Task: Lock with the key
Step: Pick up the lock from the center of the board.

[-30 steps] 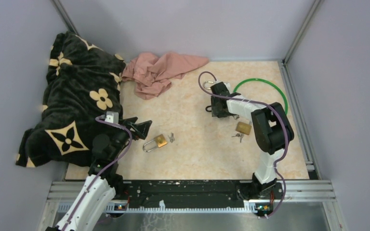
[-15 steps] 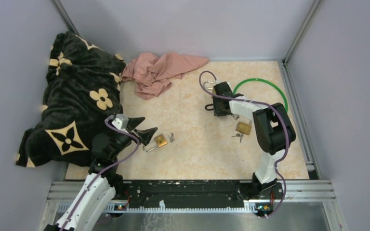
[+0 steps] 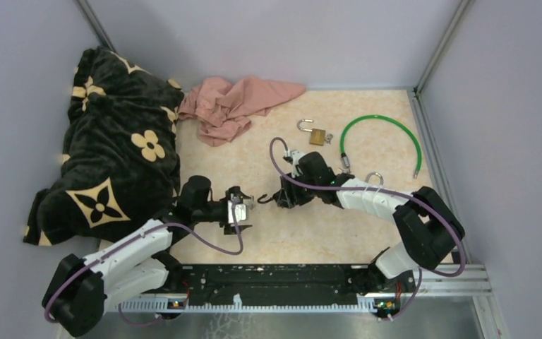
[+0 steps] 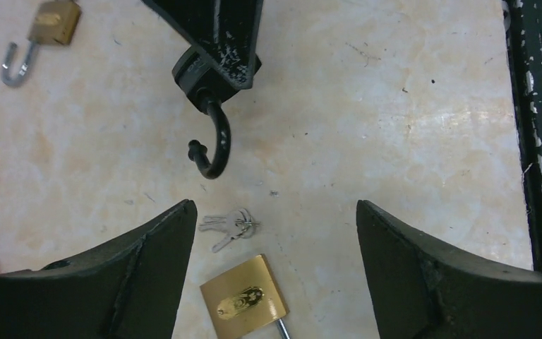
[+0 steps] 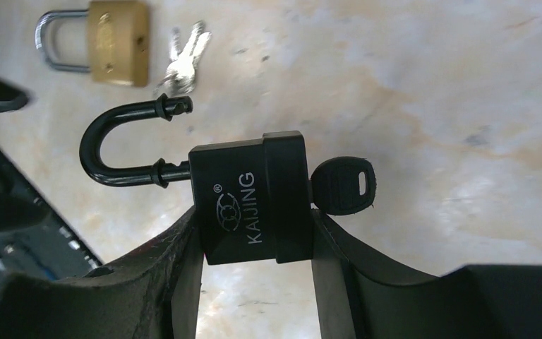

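One step is left, we judge: our right jaws grip the black padlock (image 5: 254,198), key (image 5: 342,185) seated, open shackle (image 5: 113,145) just ahead of our wide left jaws, which should press it shut.

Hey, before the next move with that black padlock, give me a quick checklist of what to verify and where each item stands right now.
1. Black metal padlock clamped in the right gripper: ok.
2. Black-headed key seated in the padlock's keyhole: ok.
3. Black curved shackle pressed shut into the body: not ok, its free end is out.
4. Left gripper open and empty: ok.
5. Shackle's free end lined up with its hole: not ok, it is swung out to the side.
6. Brass padlock and silver key bunch on the table clear of the left gripper: cannot tell, they lie right below it.
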